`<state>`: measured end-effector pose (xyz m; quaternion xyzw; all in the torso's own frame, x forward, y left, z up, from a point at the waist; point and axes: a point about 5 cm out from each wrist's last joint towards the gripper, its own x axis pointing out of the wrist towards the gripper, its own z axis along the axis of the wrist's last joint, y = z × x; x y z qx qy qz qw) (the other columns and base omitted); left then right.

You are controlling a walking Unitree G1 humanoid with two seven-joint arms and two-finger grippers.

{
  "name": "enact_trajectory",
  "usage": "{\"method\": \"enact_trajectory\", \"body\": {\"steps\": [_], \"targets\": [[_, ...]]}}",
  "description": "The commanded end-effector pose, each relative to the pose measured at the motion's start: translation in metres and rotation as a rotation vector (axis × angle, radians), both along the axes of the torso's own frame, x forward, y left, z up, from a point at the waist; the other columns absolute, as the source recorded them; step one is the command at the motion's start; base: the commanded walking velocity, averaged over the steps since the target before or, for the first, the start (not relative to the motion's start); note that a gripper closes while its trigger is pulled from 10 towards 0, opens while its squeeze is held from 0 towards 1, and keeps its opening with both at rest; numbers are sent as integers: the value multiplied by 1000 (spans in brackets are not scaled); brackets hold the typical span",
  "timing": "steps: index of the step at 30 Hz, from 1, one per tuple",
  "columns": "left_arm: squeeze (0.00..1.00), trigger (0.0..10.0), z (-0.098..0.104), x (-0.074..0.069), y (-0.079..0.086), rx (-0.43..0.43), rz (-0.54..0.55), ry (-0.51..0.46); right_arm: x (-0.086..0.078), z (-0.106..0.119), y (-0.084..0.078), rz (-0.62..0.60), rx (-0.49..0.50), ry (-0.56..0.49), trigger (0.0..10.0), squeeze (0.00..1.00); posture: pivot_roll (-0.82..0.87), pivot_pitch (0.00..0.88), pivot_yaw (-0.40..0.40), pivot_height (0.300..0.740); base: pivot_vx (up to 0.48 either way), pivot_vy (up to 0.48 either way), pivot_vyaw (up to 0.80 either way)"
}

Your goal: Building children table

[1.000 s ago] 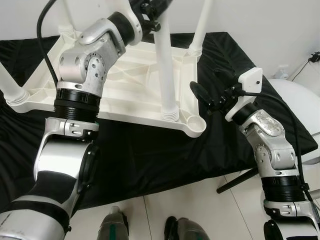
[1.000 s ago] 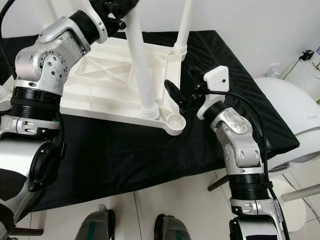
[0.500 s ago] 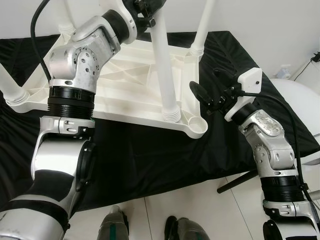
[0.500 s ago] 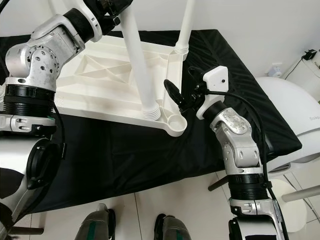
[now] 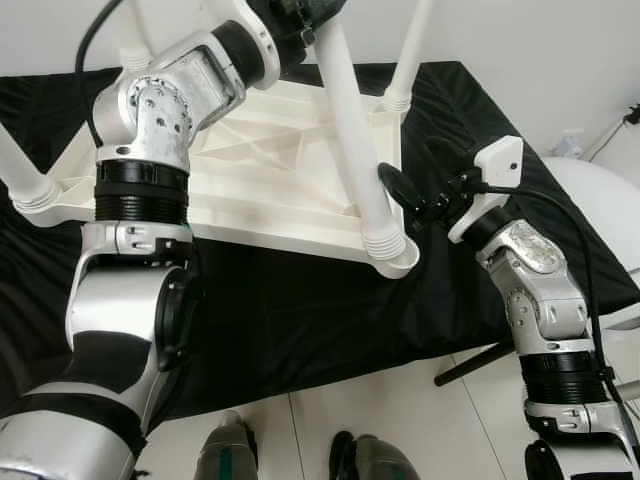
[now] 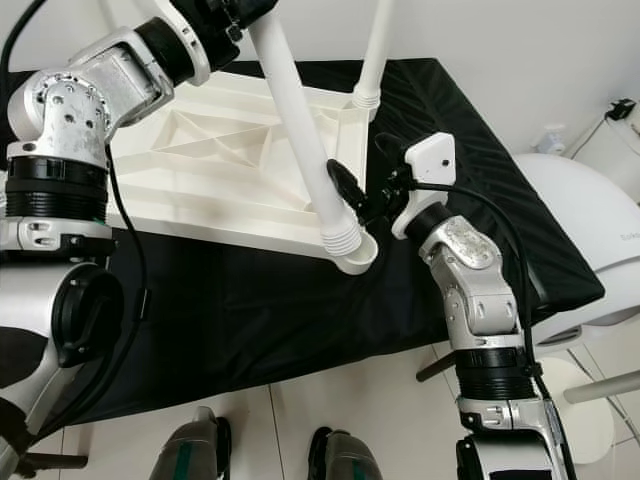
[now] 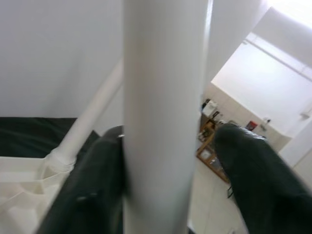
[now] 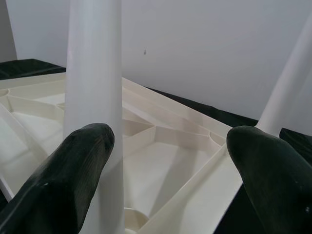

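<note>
A white plastic table top (image 5: 260,170) lies upside down on a black cloth. Legs stand in its far right corner (image 5: 412,50) and left corner (image 5: 22,170). My left gripper (image 5: 300,12) is shut on the upper part of another white leg (image 5: 352,140); its fingers (image 7: 87,195) flank the tube in the left wrist view. That leg leans, and its ribbed lower end (image 5: 385,243) sits at the near right corner socket. My right gripper (image 5: 418,178) is open just right of that corner, with one finger (image 8: 63,180) beside the leg.
The black cloth (image 5: 300,310) covers a low table that ends near my feet (image 5: 225,452). A white rounded object (image 5: 600,215) stands at the right, with a dark strut (image 5: 478,362) over the tiled floor. A white wall lies behind.
The left gripper has swung the held leg rightward: its lower end moved from the rim beside the corner socket into that socket, and the leg now leans. The right gripper has stayed put.
</note>
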<state>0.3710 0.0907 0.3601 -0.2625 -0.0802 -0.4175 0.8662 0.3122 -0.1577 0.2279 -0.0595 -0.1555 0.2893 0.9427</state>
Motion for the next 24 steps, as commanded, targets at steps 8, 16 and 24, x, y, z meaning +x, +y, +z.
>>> {"method": "enact_trajectory", "body": {"steps": [8, 16, 24], "targets": [[0, 6471, 7, -1, 1, 37, 21, -28, -1, -6, 3, 16, -9, 10, 10000, 0, 47, 84, -58, 740, 0, 0, 0], [0, 0, 7, -3, 1, 35, 16, -48, -1, -6, 3, 17, -7, 10, 10000, 0, 47, 84, -58, 740, 0, 0, 0], [0, 0, 7, -2, 0, 46, 19, -46, -1, -5, 3, 13, -7, 9, 10000, 0, 48, 95, -56, 740, 0, 0, 0]]}}
